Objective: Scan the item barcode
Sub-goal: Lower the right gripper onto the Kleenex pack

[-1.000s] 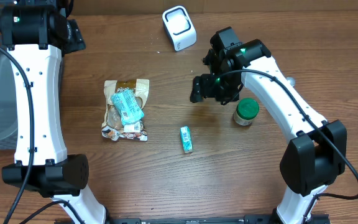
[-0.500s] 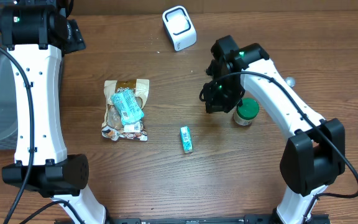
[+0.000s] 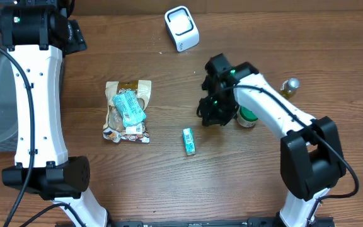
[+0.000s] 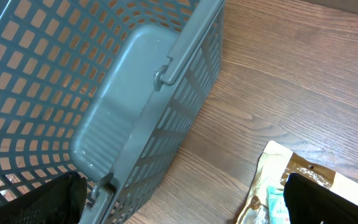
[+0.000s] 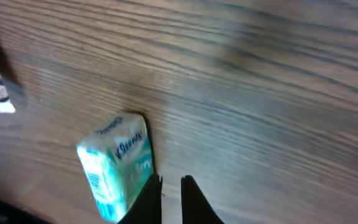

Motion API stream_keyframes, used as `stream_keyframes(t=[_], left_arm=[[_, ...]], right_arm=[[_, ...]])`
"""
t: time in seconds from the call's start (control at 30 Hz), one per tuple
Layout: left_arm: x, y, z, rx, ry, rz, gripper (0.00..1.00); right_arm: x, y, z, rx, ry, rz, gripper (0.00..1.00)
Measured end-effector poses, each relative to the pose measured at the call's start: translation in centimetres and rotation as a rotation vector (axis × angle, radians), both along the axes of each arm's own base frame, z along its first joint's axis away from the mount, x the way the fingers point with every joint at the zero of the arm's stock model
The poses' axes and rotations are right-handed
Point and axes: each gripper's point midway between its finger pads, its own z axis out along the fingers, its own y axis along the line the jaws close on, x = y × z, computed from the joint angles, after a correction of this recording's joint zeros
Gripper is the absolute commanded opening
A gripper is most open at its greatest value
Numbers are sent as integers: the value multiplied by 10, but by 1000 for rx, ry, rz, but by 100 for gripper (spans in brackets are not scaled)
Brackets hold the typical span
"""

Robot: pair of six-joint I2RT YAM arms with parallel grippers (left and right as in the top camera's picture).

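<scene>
Just beside the pack [image 5: 115, 163], my right gripper [image 5: 171, 180] has come down and closed, apparently on nothing. The pack lies ungripped, so I must reopen before grasping. My left gripper [image 4: 182, 200] stands wide.

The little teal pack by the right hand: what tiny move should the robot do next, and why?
Probably open the right gripper and shift it sideways over the teal pack. In the right wrist view its jaws stand almost closed with nothing between them. The pack lies on the table right beside them, not grasped, so it cannot be lifted to scan yet.
</scene>
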Motion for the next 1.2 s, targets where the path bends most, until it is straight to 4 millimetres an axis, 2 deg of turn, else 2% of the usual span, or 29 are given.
stream_keyframes(t=[0.23, 0.53, 0.63, 0.7, 0.77, 0.87, 0.97, 1.2], left_arm=[[0, 0, 0, 0, 0, 0, 100], [0, 0, 0, 0, 0, 0, 99], [0, 0, 0, 0, 0, 0, 100], [0, 0, 0, 0, 0, 0, 100], [0, 0, 0, 0, 0, 0, 100], [0, 0, 0, 0, 0, 0, 99], [0, 0, 0, 0, 0, 0, 100], [0, 0, 0, 0, 0, 0, 100]], right_arm=[[-15, 18, -18, 6, -12, 62, 9], [-43, 46, -20, 5, -7, 168, 10], [-52, 55, -20, 5, -8, 203, 21], [-56, 60, -20, 6, -9, 216, 39], [-59, 64, -20, 8, -10, 224, 50], [-59, 67, -20, 16, -20, 237, 56], [-56, 69, -20, 22, -33, 236, 56], [-50, 73, -19, 38, -58, 235, 49]])
